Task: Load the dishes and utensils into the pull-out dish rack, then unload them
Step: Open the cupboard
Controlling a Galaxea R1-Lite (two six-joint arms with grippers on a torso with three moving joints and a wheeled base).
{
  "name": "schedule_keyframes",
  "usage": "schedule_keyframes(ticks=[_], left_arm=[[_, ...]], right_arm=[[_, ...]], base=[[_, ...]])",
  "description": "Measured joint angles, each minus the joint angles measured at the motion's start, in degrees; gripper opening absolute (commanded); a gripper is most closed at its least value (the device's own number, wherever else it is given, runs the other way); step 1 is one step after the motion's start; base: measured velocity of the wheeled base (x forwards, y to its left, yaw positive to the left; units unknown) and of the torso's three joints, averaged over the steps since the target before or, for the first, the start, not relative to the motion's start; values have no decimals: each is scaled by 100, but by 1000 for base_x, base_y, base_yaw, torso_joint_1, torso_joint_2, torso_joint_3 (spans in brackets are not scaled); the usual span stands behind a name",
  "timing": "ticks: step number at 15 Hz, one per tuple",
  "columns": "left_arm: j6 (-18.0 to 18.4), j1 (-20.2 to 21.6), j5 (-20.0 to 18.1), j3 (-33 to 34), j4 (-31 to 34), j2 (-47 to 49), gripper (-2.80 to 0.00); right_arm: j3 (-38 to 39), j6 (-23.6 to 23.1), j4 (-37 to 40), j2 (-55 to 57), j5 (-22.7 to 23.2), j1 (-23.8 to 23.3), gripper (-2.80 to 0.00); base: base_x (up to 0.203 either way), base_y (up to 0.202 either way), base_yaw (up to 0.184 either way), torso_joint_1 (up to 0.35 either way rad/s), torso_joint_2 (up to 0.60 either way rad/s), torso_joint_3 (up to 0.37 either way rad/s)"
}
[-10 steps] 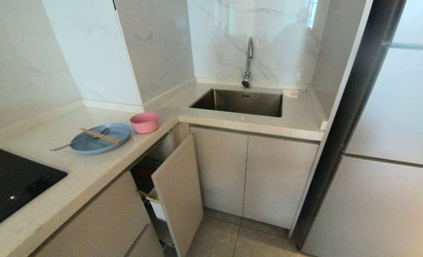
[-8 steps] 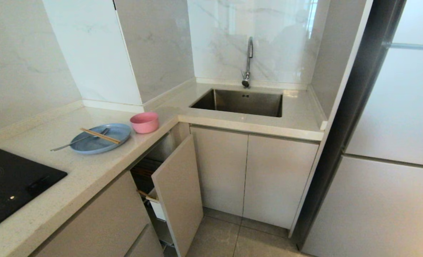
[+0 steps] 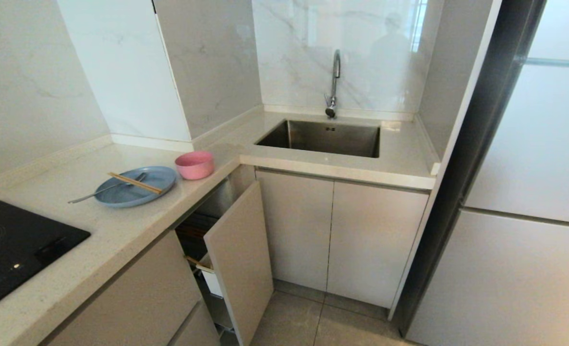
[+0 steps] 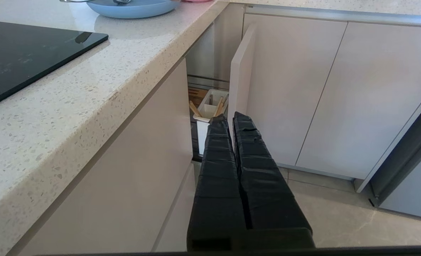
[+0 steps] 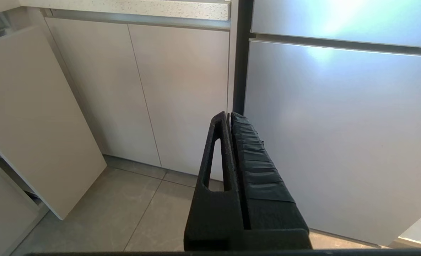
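The left gripper (image 4: 230, 119) is hanging low in front of the cabinets with its fingers (image 4: 215, 149) pressed together on nothing, pointing toward the narrow gap where the pull-out dish rack (image 4: 210, 106) is sitting only partly drawn out. The right gripper (image 5: 230, 117) is likewise parked low, its fingers (image 5: 247, 156) closed flat against each other and empty, facing the cabinet doors (image 5: 142, 92) and the tall grey fridge front (image 5: 338, 124) to the right. Neither arm is showing in the head view, which suggests both are resting before work starts.

Just beyond the left gripper, the rack's beige front panel (image 3: 240, 262) is standing away from the cabinet line, leaving a slim opening through which a white utensil cup (image 4: 210, 103) with wooden sticks in it is peeking. That opening looks too narrow for loading dishes, so pulling the rack further out is probably the first step.

Up on the counter (image 3: 121, 230), to the left, the light-blue plate (image 3: 135, 187) is lying flat with the chopsticks (image 3: 134, 182) and the silver spoon (image 3: 104, 189) crossing on it, gathered there ready for pickup. The pink bowl (image 3: 194, 165) is standing upright just right of the plate, almost above the rack. The black cooktop (image 3: 20, 245) is lying near left, the steel sink (image 3: 325, 137) far right.
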Motion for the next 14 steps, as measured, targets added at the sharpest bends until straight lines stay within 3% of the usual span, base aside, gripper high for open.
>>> schedule_keyframes(ticks=[4, 6, 11, 14], left_arm=[[84, -2, -16, -28, 53, 0, -280], [121, -2, -29, -446, 246, 53, -280], [200, -4, -121, -2954, 1619, 1229, -280], [245, -2, -257, -4551, 1930, 2477, -280]], right_arm=[[0, 0, 0, 0, 0, 0, -280], [0, 0, 0, 0, 0, 0, -280], [0, 0, 0, 0, 0, 0, -280], [0, 0, 0, 0, 0, 0, -280]], base=[[0, 0, 0, 0, 0, 0], [0, 0, 0, 0, 0, 0], [0, 0, 0, 0, 0, 0], [0, 0, 0, 0, 0, 0]])
